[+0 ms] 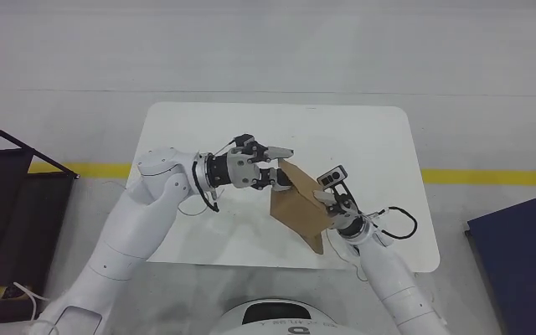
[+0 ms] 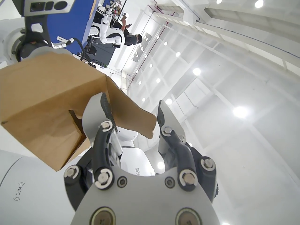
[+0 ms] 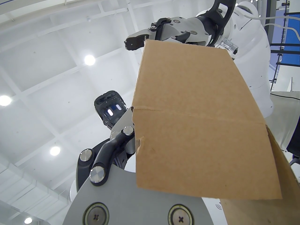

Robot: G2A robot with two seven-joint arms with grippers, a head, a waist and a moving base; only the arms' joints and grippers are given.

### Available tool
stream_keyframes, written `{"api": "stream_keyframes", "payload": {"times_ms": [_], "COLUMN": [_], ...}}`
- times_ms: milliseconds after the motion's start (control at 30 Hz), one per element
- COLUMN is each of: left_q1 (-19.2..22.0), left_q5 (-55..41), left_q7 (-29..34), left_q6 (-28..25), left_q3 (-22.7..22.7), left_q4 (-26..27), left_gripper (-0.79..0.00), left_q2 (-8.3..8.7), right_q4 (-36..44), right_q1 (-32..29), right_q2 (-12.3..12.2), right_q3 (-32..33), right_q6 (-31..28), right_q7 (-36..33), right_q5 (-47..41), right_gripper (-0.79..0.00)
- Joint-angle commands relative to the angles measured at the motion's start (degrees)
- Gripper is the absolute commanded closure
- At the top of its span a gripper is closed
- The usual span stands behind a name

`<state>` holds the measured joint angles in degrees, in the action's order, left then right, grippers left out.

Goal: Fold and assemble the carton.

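Carton [image 1: 297, 209] is held up over the table, clamped by the right gripper [image 1: 326, 199] so the left gripper [image 2: 131, 101], its 2 fingers [image 2: 161, 116] apart, can straddle and fold a flap [image 2: 133, 118].

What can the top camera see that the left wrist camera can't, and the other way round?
From the top: the white table under the arms and a yellow floor line. From the left wrist, which looks upward: the ceiling lights. Both: the brown carton and the left gripper, open, with a carton flap between its fingers.
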<state>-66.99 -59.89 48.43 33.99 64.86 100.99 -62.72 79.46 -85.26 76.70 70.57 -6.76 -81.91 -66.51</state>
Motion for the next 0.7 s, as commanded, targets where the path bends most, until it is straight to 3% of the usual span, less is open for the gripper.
{"api": "stream_keyframes", "payload": {"times_ms": [0,167,667], "left_q1": [0.0,-0.5,-4.0], "left_q5": [0.4,1.1,11.4], "left_q7": [0.1,0.6,6.9], "left_q6": [-0.2,0.1,5.0], "left_q3": [0.2,1.2,3.3], "left_q4": [0.0,0.4,3.2], "left_gripper": [-0.197,0.0,0.0], "left_q2": [0.07,0.42,2.79], "right_q4": [0.1,-0.1,-0.9], "right_q1": [0.0,0.0,0.3], "right_q2": [0.0,-0.1,-0.1], "right_q3": [0.0,0.0,0.5], "right_q6": [-0.1,-0.3,-1.1], "right_q7": [0.0,0.4,1.1], "right_q5": [0.1,-0.1,-1.1], "right_gripper": [0.0,0.0,0.0]}}
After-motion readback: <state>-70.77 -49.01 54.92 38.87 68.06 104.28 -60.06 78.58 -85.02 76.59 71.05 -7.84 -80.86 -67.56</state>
